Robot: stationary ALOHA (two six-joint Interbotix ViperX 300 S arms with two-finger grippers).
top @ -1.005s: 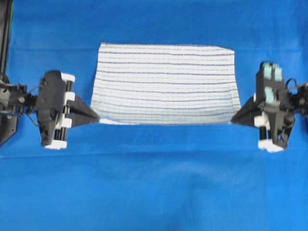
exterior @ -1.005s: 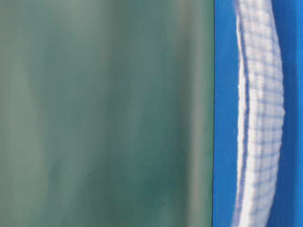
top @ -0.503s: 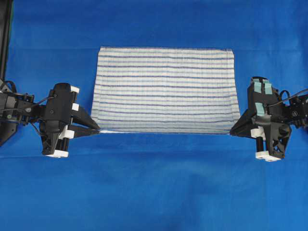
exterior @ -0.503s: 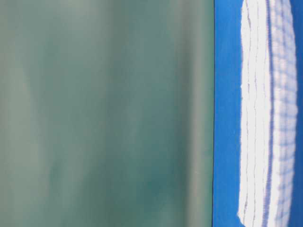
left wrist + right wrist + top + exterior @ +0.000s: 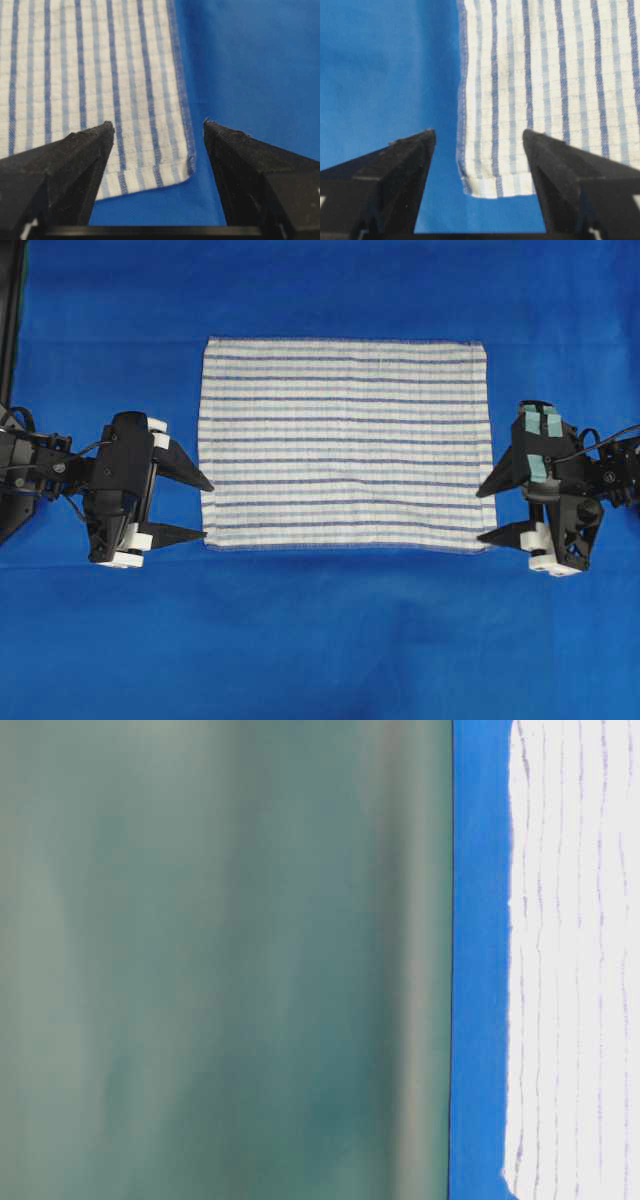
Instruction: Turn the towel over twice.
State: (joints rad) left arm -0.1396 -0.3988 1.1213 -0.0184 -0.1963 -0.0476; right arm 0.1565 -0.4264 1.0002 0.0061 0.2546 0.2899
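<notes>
The towel (image 5: 345, 445), white with thin dark-blue and light-blue stripes, lies flat and spread out on the blue cloth in the middle of the table. Its near left corner (image 5: 150, 150) lies loose between the fingers of my left gripper (image 5: 207, 508), which is open just beside the towel's left edge. My right gripper (image 5: 483, 512) stands open at the right edge, with the near right corner (image 5: 495, 170) lying free between its fingers. From table level the towel (image 5: 575, 960) looks flat.
A plain blue cloth (image 5: 320, 640) covers the whole table, with wide bare room in front of and behind the towel. A dark frame post (image 5: 10, 320) stands at the far left edge.
Both grippers have opened and let go of the towel's near corners. The raised, curved near edge has dropped, so the towel now lies flat and reaches further toward the front.
</notes>
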